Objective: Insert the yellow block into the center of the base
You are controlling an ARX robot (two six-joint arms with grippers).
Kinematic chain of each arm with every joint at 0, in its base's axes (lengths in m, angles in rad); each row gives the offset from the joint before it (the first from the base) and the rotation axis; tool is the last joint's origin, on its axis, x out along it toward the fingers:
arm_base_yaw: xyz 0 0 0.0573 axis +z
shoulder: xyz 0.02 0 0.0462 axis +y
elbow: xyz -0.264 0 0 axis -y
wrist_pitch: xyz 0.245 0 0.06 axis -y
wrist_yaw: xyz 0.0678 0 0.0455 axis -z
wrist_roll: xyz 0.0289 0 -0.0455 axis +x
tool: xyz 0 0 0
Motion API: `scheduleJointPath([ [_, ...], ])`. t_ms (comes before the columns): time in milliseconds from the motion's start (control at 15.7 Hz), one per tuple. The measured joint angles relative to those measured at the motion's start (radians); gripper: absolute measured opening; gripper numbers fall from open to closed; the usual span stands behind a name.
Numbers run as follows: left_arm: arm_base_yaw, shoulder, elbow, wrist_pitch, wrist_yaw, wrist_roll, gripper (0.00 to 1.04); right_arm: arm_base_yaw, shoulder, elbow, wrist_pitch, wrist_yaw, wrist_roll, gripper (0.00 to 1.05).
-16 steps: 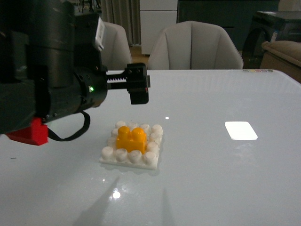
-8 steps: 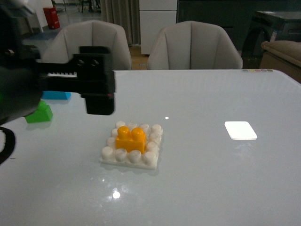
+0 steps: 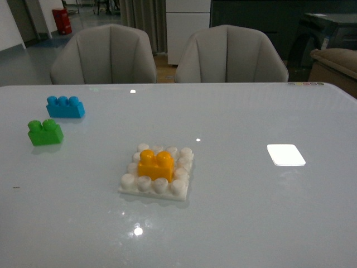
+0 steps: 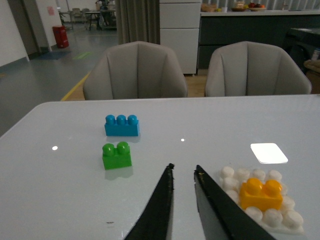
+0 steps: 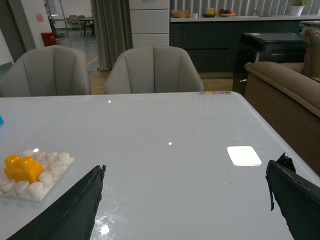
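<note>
The yellow block [image 3: 155, 165] is seen seated on the base [image 3: 157, 174], studs up, right in the middle of the white stud grid, with white studs ringed around it on every side. The base is laid flat on the bench [image 3: 251, 212], near its middle in the front view. Off to the left, well apart from the base, a green brick [image 3: 45, 132] is set just in front of a blue brick [image 3: 65, 106]; the two are close but not touching. A bright white patch [image 3: 285, 154] is spotted on the bench to the right.

No arm is caught by the front view. From the left wrist view, the left end effector [image 4: 183, 175] is shown nearly clenched, its dark fingers a narrow gap apart, nothing gripped, and the block well ahead of it. It is not fully closed. From the right wrist view, the right end effector [image 5: 187, 182] is held wide apart, released, above bare bench.
</note>
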Motion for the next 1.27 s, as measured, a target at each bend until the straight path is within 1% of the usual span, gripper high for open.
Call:
scheduleJointPath([
  [64,0.013,-0.039,-0.022,-0.026,0.019,0.0,0.05,0.0,0.0,0.0,0.0,0.0,0.0,0.98],
  [127,0.03,-0.077,-0.04,-0.05,0.029,0.002,0.02,0.0,0.0,0.0,0.0,0.0,0.0,0.98],
  [318,0.072,-0.195,-0.074,-0.124,0.072,0.003,0.02,0.0,0.0,0.0,0.0,0.0,0.0,0.98],
  [382,0.139,-0.202,-0.108,-0.074,0.148,0.005,0.02,0.0,0.0,0.0,0.001,0.0,0.0,0.98],
  [445,0.154,-0.216,-0.115,-0.1,0.152,0.005,0.02,0.0,0.0,0.0,0.0,0.0,0.0,0.98],
  [509,0.161,-0.223,-0.121,-0.113,0.141,0.004,0.02,0.0,0.0,0.0,0.0,0.001,0.0,0.98],
  [891,0.158,-0.289,-0.122,-0.172,0.155,0.005,0.02,0.0,0.0,0.0,0.0,0.0,0.0,0.98],
  [1145,0.154,-0.43,-0.122,-0.301,0.157,0.005,0.02,0.0,0.0,0.0,0.0,0.0,0.0,0.98],
  [1273,0.154,-0.615,-0.122,-0.478,0.158,0.005,0.02,0.0,0.0,0.0,0.0,0.0,0.0,0.98],
])
